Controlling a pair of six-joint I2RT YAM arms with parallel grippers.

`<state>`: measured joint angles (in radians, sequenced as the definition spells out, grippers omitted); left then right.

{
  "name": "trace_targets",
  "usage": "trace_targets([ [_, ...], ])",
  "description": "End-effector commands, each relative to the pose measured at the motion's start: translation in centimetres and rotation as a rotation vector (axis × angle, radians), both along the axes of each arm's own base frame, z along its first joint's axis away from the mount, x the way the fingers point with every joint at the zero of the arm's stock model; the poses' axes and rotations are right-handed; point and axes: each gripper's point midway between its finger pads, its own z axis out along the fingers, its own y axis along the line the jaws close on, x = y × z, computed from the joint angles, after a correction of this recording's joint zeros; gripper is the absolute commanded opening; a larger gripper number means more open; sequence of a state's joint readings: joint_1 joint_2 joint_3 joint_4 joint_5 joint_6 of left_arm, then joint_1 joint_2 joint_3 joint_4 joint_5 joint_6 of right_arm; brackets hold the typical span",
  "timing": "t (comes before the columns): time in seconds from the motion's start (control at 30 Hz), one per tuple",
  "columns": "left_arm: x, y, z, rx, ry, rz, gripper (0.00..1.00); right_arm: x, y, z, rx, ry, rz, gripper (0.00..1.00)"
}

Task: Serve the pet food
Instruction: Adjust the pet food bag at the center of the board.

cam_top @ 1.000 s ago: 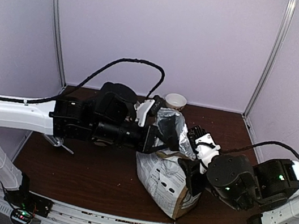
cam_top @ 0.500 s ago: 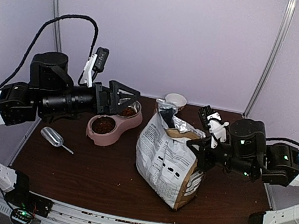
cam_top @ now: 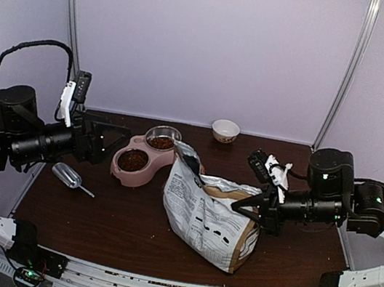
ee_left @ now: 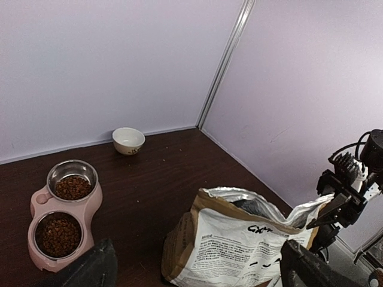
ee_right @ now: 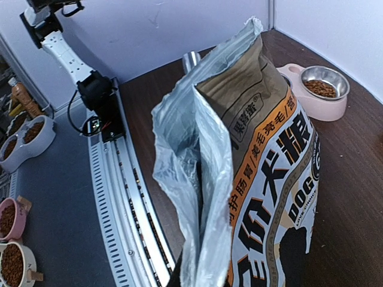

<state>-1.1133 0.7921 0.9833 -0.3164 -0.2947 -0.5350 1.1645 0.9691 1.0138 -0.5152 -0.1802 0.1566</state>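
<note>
Pinching the silver-lined top edge of the dog-food bag (cam_top: 201,219), the right gripper (cam_top: 242,205) has its jaws closed tight on that lip at the bag's 3 o'clock side. In the right wrist view the gathered edge runs down to the bottom of the frame, where the fingers themselves are barely seen. The bag stands upright near the middle of the dark wooden table (cam_top: 119,227), its mouth open and its printed white-and-brown face turned toward the near edge.

The left gripper (cam_top: 114,145) hangs above the table's 9 o'clock side with its jaws spread wide and nothing between them, well apart from the bag.

The kibble (cam_top: 132,161) lies in both steel bowls of the pink double-bowl feeder (cam_top: 148,152), which sits at about 10 o'clock from the bag, its two bowls lined up toward the far edge. Both bowls show brown pellets in the top and left wrist views. Whether more kibble lies inside the bag cannot be told.

A metal scoop (cam_top: 67,175) lies on the table at 9 o'clock, just beside the feeder's near end. A small white bowl (cam_top: 225,130) stands at 12 o'clock against the back wall.
</note>
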Motion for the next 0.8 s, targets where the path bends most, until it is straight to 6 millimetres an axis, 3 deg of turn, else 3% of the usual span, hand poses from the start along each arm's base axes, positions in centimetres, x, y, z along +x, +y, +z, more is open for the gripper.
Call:
trace_targets([
  [0.0,-0.9,-0.4,-0.4,0.064,-0.082,-0.085,0.98,-5.0,-0.4,12.1,0.413,-0.105,0.272,0.00],
  [0.23,-3.0,-3.2,-2.2,0.171,-0.193,-0.297,0.98,-6.5,-2.1,12.6,0.512,-0.065,0.408,0.00],
  [0.5,-2.0,-5.6,-6.0,0.197,-0.192,-0.417,0.98,-6.9,-2.1,10.4,0.497,0.056,0.558,0.00],
  [0.77,-3.4,-8.5,-5.8,0.173,-0.199,-0.607,0.97,-6.8,-2.4,8.6,0.461,0.110,0.616,0.00],
])
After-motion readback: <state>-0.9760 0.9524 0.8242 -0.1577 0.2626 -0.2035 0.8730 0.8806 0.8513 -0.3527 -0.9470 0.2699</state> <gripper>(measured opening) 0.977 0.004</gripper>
